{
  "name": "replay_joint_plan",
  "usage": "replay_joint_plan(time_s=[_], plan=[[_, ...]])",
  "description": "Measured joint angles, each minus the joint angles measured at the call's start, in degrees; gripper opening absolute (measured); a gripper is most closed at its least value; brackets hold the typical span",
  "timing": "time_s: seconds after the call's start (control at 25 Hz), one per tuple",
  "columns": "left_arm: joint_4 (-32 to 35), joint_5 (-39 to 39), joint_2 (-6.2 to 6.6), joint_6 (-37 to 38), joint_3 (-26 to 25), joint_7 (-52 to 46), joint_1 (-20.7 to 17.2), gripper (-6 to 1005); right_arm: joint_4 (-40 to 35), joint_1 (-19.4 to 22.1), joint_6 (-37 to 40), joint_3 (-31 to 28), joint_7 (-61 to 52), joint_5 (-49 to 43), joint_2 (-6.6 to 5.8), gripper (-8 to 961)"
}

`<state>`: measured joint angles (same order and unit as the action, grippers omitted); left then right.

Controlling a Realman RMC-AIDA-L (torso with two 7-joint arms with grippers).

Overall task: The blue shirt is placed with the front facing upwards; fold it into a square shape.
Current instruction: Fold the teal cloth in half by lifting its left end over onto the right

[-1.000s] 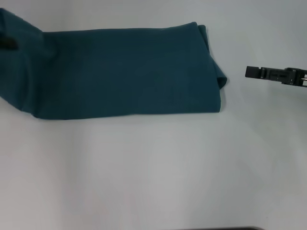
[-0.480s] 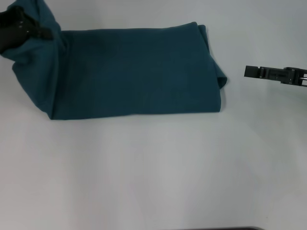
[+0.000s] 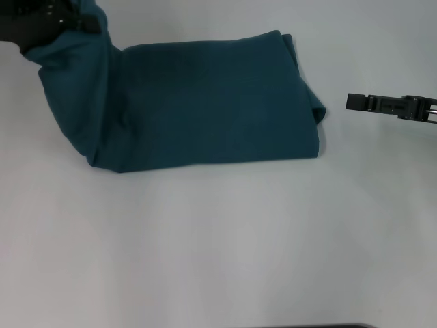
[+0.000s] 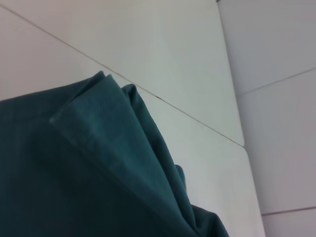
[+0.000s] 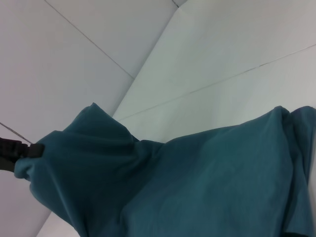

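Observation:
The blue shirt (image 3: 212,102) lies on the white table as a long teal band, plain side up, with no lettering showing. Its left end is raised off the table and hangs from my left gripper (image 3: 87,23), which is shut on the cloth at the far left. The right wrist view shows the same lifted end (image 5: 74,148) held by the left gripper (image 5: 19,152). The lower left of the left wrist view is filled by folded layers of the shirt (image 4: 74,173). My right gripper (image 3: 352,102) hovers just right of the shirt's right edge, clear of the cloth.
White table (image 3: 218,246) stretches in front of the shirt. Panel seams (image 5: 217,81) cross the tabletop in the wrist views. A dark strip (image 3: 321,326) shows at the near edge.
My left gripper has carried the shirt's left end up and to the right, so the band on the table is shorter. The right gripper has stayed put.

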<state>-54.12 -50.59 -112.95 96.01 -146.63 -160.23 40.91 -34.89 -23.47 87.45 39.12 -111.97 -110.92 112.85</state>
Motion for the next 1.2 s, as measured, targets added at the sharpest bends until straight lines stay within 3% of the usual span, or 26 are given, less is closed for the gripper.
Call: replay_joint_plan(time_s=[0.44, 0.64, 0.84, 1.2], plan=[[-3.3, -0.2, -2.63, 1.8, 1.4, -0.2, 3.2, 15, 0.1, 0.0, 0.0, 0.0, 0.0, -0.1, 0.0, 868], [-7.3, 0.2, -3.67, 0.6, 7.6, -3.6, 4.1, 15, 0.1, 0.0, -0.1, 0.0, -0.5, -0.6, 0.0, 868], [-9.1, 2.0, -3.37, -1.4, 13.9, -7.0, 5.9, 16, 0.1, 0.0, -0.3, 0.0, -0.6, -0.6, 0.0, 868], [-9.3, 3.7, -3.96, -1.0, 16.1, -7.3, 11.0, 37, 0.3, -0.2, -0.5, 0.0, -0.6, -0.6, 0.08, 868]])
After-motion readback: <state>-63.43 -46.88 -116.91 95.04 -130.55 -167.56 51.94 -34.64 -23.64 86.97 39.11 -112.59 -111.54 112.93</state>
